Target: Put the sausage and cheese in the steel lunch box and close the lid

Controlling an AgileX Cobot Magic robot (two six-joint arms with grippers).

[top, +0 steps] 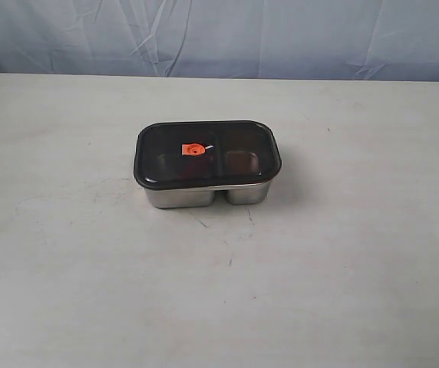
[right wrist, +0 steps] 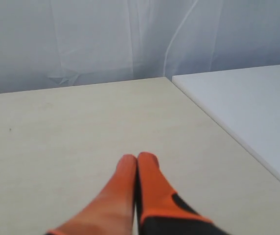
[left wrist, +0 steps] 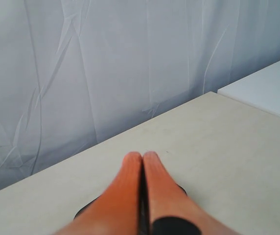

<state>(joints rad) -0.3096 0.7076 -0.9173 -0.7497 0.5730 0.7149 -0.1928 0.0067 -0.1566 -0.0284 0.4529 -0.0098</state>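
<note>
As the dark translucent lid (top: 227,146) already covers the shiny steel lunch box (top: 177,198), I judge the task likely done, contents unseen; my left gripper (left wrist: 142,155) and right gripper (right wrist: 137,156) are pinched together, empty.

The steel lunch box (top: 196,198) is bare metal with a soft shine. Its lid (top: 166,161) is dark see-through plastic, glossy, with an orange plastic valve (top: 194,150). The counter (top: 335,276) is pale and matt, scuffed with small dark marks at six o'clock of the box. The backdrop is creased cloth (top: 219,38). My left jaws' fingers (left wrist: 120,196) and right jaws' fingers (right wrist: 113,200) look smooth, matt orange.
</note>
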